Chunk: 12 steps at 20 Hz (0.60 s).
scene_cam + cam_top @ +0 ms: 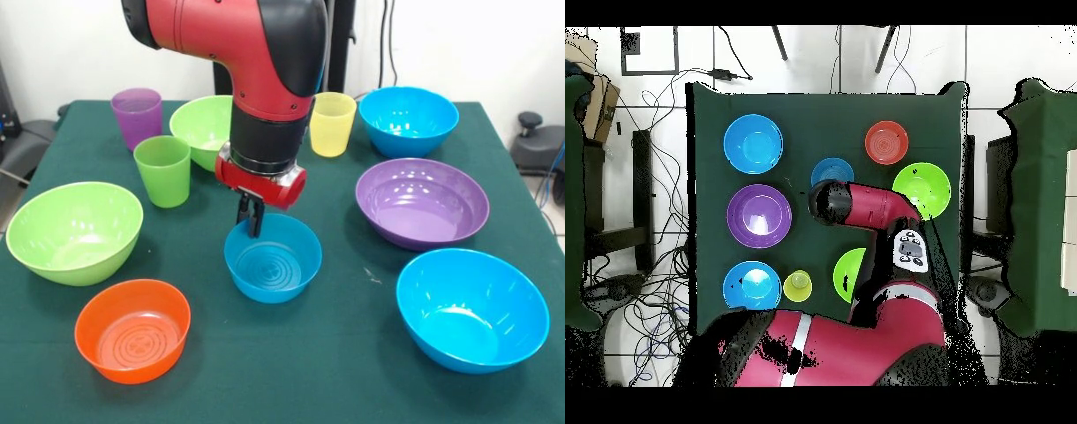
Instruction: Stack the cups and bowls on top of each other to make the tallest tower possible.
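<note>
Presently we see the claw (pixel 252 217) pinched narrow over the far rim of the small blue bowl (pixel 273 259), glossy, round, concentric rings inside, mid-desk (pixel 353 353); green felt-like cloth.

I see no stack yet; every piece sits upright and apart on the green cloth. Small glossy blue plastic bowl (pixel 273 258) at centre, ringed floor showing. Small glossy orange plastic bowl (pixel 132 329) front left. Big lime green plastic bowl (pixel 74 231) at left edge; second lime green plastic bowl (pixel 207 129) further back, partly hidden by the arm. Translucent green plastic tumbler (pixel 163 170) between those two. Translucent purple plastic tumbler (pixel 137 117) back left. Translucent yellow plastic tumbler (pixel 332 124) back centre. Large blue plastic bowl (pixel 408 121) back right, wide purple plastic bowl (pixel 422 202) in front of it, another large blue plastic bowl (pixel 471 308) front right.
</note>
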Each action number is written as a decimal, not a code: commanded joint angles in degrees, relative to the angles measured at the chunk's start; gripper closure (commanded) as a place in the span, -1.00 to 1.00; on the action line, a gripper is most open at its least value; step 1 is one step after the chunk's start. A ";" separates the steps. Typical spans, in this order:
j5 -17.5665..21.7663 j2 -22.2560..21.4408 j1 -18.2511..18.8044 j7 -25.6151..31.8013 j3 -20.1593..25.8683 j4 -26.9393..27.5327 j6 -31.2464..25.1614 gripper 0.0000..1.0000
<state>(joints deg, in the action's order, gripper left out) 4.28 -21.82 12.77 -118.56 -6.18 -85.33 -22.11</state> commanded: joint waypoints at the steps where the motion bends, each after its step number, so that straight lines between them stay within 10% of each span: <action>1: 2.43 3.93 -1.51 -3.20 4.95 -4.08 2.15 1.00; 12: 2.45 4.06 -1.43 -2.66 5.01 -3.31 1.66 1.00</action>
<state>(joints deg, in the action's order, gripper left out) 4.28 -21.79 12.77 -118.56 -6.20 -85.46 -21.81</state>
